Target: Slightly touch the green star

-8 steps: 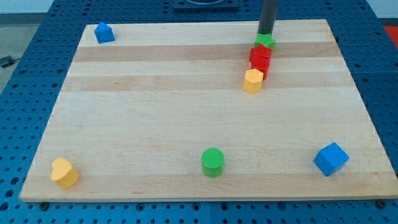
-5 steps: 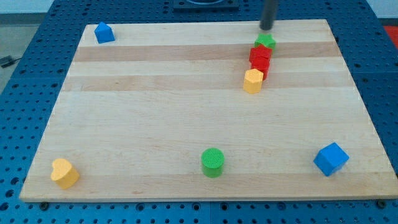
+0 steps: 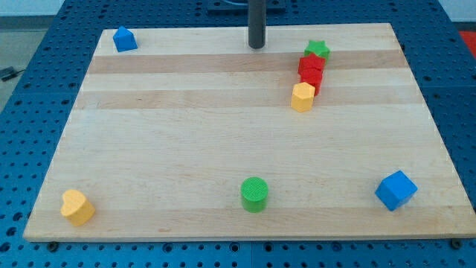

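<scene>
The green star (image 3: 317, 50) lies near the view's top right of the wooden board (image 3: 186, 134). It touches a red block (image 3: 312, 71) just below it, and a yellow hexagon block (image 3: 302, 97) sits against the red one's lower end. My tip (image 3: 256, 47) is on the board near the top edge, well to the left of the green star and apart from it.
A blue house-shaped block (image 3: 124, 39) sits at the top left. A yellow heart (image 3: 76, 206) lies at the bottom left, a green cylinder (image 3: 254, 193) at the bottom middle, a blue cube (image 3: 395, 190) at the bottom right.
My tip was right above the green star, then moved away to the view's left along the top edge. The blocks have not visibly moved.
</scene>
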Controlling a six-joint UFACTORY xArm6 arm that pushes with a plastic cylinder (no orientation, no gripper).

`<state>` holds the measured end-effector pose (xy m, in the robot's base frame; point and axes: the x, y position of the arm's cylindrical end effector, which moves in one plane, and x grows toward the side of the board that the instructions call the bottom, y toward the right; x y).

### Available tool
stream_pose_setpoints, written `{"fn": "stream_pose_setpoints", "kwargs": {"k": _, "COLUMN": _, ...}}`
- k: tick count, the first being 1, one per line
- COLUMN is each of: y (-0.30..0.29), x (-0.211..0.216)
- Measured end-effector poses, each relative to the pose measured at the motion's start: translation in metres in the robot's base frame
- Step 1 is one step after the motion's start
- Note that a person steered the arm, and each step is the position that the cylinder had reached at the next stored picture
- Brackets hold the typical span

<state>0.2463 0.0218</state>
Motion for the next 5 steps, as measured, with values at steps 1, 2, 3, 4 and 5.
{"fn": "stream_pose_setpoints", "kwargs": {"k": 1, "y": 0.01, "x": 0.005}}
{"fn": "stream_pose_setpoints", "kwargs": {"k": 2, "y": 0.022, "x": 0.006}}
{"fn": "stream_pose_setpoints", "kwargs": {"k": 3, "y": 0.035, "x": 0.006}}
{"fn": "stream_pose_setpoints", "kwargs": {"k": 4, "y": 0.054, "x": 0.007}}
{"fn": "stream_pose_setpoints", "kwargs": {"k": 5, "y": 0.075, "x": 0.008}}
